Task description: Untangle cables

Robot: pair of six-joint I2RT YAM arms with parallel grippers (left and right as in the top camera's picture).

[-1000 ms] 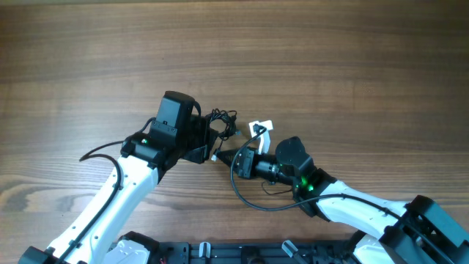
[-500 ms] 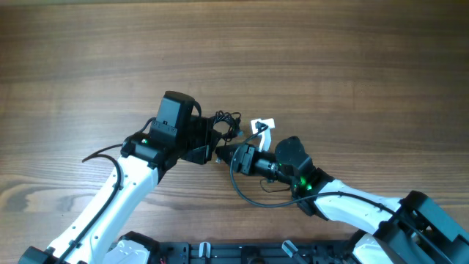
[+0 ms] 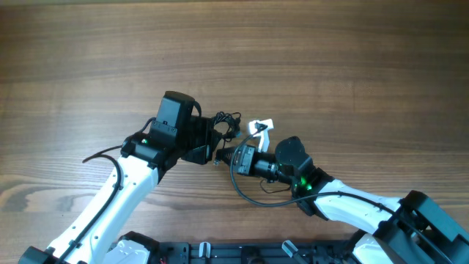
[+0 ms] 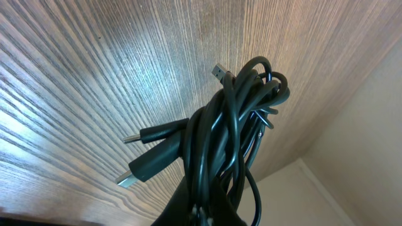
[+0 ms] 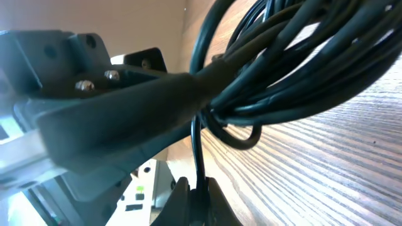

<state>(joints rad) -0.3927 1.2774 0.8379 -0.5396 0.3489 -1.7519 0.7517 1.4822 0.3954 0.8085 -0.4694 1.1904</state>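
While the left gripper (image 4: 202, 208) clamps the tangled cables (image 4: 233, 125) near the table (image 3: 344, 59) centre, the right gripper (image 5: 196, 191), at their five o'clock, pinches one strand (image 5: 196, 141) tight; likely next, a gentle outward pull to free it

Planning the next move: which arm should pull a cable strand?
Right, probably: the right end effector pinches one strand of the tangled thin black cables; the left end effector clamps the bundle.
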